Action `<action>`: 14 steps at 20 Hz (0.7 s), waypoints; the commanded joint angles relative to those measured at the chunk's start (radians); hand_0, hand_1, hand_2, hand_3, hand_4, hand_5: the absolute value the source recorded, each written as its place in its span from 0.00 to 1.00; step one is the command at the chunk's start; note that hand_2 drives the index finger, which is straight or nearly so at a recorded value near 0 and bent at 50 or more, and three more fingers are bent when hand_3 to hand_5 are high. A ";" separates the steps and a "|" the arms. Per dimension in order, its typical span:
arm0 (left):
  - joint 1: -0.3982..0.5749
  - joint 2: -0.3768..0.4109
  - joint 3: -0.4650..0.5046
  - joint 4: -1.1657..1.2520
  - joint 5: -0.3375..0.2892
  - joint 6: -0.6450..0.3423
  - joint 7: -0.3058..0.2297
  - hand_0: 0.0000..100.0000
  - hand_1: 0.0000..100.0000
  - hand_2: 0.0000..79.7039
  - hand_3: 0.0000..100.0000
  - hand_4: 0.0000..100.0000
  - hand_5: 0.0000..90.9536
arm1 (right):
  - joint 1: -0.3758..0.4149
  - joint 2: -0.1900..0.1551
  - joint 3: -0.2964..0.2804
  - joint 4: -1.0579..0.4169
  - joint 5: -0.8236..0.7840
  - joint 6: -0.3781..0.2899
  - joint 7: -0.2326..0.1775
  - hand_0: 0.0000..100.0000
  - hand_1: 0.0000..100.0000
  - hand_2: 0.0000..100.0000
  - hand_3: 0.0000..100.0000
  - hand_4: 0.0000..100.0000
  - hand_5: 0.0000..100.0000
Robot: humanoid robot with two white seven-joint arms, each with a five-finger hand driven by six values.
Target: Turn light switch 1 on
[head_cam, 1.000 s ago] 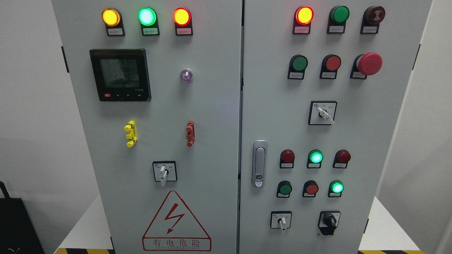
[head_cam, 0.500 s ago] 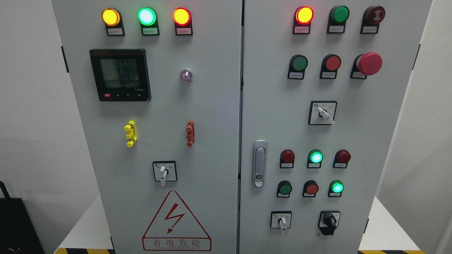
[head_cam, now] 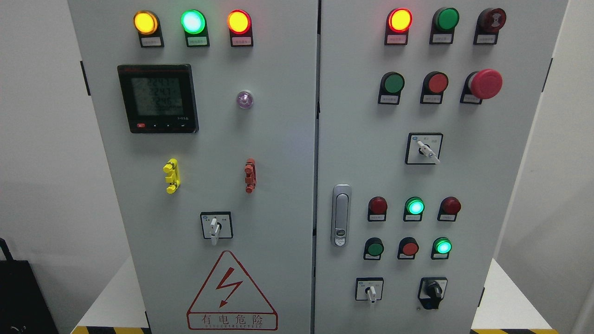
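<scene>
A grey electrical cabinet (head_cam: 278, 153) with two doors fills the head view. Neither of my hands shows. White-handled rotary switches sit on the left door (head_cam: 214, 228), at the right door's middle (head_cam: 426, 150) and at its lower left (head_cam: 371, 292); a black knob switch (head_cam: 433, 291) is beside the last. I cannot read which one is labelled light switch 1. Push buttons in green (head_cam: 374, 248) and red (head_cam: 409, 247) sit low on the right door, with a lit green lamp (head_cam: 442, 246) beside them.
Yellow, green and red lamps (head_cam: 193, 21) glow along the top left, above a digital meter (head_cam: 158, 98). A red mushroom stop button (head_cam: 484, 84) juts out at upper right. A metal door handle (head_cam: 341, 215) sits by the centre seam. A black bag (head_cam: 18, 292) stands at lower left.
Only the meter's digits have flickered; nothing else has moved.
</scene>
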 commanded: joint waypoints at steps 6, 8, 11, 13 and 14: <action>0.020 0.025 0.071 -0.538 -0.010 -0.069 0.020 0.28 0.19 0.09 0.31 0.42 0.05 | 0.000 0.000 0.000 0.000 0.000 0.000 0.001 0.00 0.00 0.00 0.00 0.00 0.00; 0.021 0.023 0.069 -0.556 -0.009 -0.095 0.020 0.27 0.20 0.11 0.33 0.46 0.11 | 0.000 0.000 0.000 0.000 0.000 0.000 0.001 0.00 0.00 0.00 0.00 0.00 0.00; 0.023 0.017 0.066 -0.592 -0.012 -0.112 0.020 0.26 0.21 0.14 0.36 0.50 0.15 | 0.000 0.000 -0.001 0.000 0.000 0.000 0.001 0.00 0.00 0.00 0.00 0.00 0.00; 0.024 0.017 0.066 -0.630 -0.019 -0.112 0.020 0.26 0.21 0.15 0.37 0.51 0.16 | 0.000 0.000 -0.001 0.000 0.000 0.000 0.001 0.00 0.00 0.00 0.00 0.00 0.00; 0.023 0.017 0.068 -0.648 -0.021 -0.112 0.020 0.25 0.22 0.16 0.38 0.52 0.17 | 0.000 0.000 0.000 0.000 0.000 0.000 0.001 0.00 0.00 0.00 0.00 0.00 0.00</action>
